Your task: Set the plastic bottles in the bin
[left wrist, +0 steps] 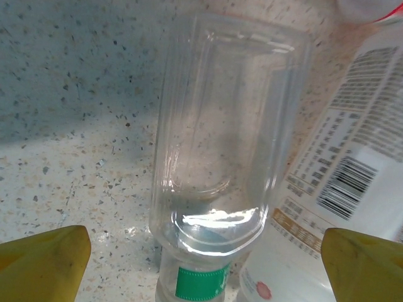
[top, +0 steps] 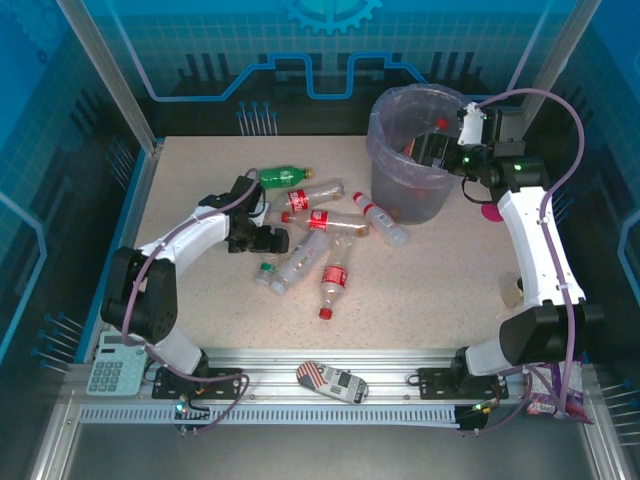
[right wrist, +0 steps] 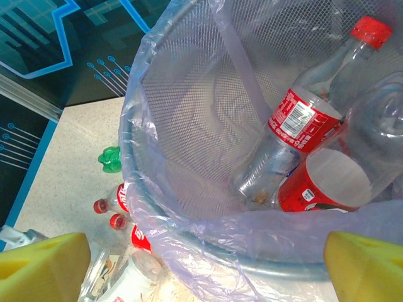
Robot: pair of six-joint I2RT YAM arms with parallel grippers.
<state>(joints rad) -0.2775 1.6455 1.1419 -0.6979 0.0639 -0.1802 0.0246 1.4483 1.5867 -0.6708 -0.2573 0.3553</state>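
Hovering at the right-hand rim of the bin, the right gripper kept its yellow fingertips spread wide, with nothing pinched between them. Below it lay the lilac bag and the grey mesh wall. Inside the bin, a red-capped bottle leaned against the mesh, with a second red-labelled bottle resting against its lower end. The other plastic bottles lay on the speckled table to the left of the bin. One white-bodied bottle was just beside the bin's base. A loose cluster of red-labelled bottles was a little further out, and a green bottle lay at the cluster's far-left edge. The left gripper sat low on the side of that cluster away from the bin. Its jaws stood apart, one on each side of a clear bottle with a green band near its neck, and neither tip visibly touched it. A barcode-labelled bottle pressed against that clear bottle on the side nearer the bin.
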